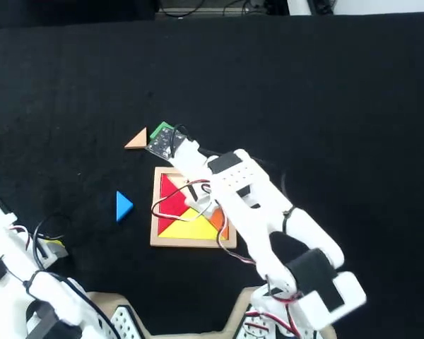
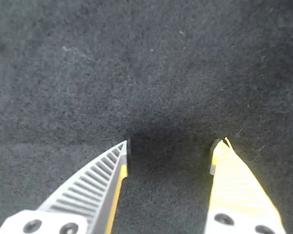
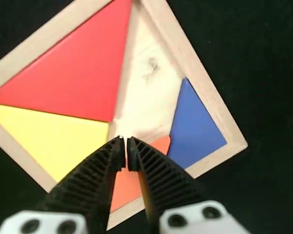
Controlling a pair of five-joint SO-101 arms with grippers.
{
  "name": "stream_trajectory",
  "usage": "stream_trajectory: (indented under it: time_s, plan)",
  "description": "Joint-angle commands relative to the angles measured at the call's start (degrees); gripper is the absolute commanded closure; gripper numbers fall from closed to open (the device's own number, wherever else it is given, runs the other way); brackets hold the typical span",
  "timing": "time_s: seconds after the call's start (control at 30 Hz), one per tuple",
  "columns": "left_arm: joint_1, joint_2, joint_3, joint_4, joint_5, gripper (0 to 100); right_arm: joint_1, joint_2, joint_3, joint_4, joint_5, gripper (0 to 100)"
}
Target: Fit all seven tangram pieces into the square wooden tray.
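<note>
one tray (image 1: 155, 212) — four pieces (image 3: 73, 73) inside, perhaps three loose — two arms (image 1: 268, 219)

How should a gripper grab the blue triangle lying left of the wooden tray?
Probably from straight above: the flat blue triangle lies on the black cloth, so pinch its thin edges, long side against opposite corner.

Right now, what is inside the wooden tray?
Inside: red piece, yellow piece, blue piece, orange piece and a bare gap. The shut right tool hides part of the orange piece.
</note>
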Motion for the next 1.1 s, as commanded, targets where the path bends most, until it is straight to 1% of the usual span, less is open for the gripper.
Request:
stream_trajectory:
  time_s: [0.0, 0.2, 0.33, 0.63, 0.77, 0.83, 0.9, 0.97, 1.07]
  plan:
    - [0.7, -1.1, -0.1, -0.6, -0.1, 72, -0.8, 1.5, -0.8, -0.6, 0.8, 98.8]
    - [0.7, -1.1, -0.1, -0.6, -0.1, 72, -0.7, 0.8, -1.5, 2.0, 1.1, 98.8]
    - [0.7, -1.1, -0.1, -0.6, -0.1, 72, -0.7, 1.0, -1.3, 2.6, 3.7, 98.8]
    - [0.7, -1.1, -0.1, -0.6, -0.1, 72, 1.1, 0.5, -1.7, 4.1, 3.8, 98.8]
    - [1.6, -1.1, -0.5, -0.6, -0.1, 72, 1.2, -3.6, -2.9, 4.4, 1.8, 98.8]
    - [7.2, -1.1, -2.7, -1.5, -0.1, 72, 2.7, -9.2, -2.9, 5.3, -0.9, 98.8]
    - [13.8, -1.1, -8.0, -1.7, 0.1, 72, 5.8, -16.4, -2.2, 5.5, -3.5, 98.8]
    - [19.8, -1.1, -12.8, -1.7, 4.0, 72, 10.5, -23.3, 0.6, 3.6, -6.4, 98.8]
    - [28.8, -1.1, -18.2, -1.8, 9.8, 72, 17.8, -30.5, 8.6, -5.1, -9.1, 98.7]
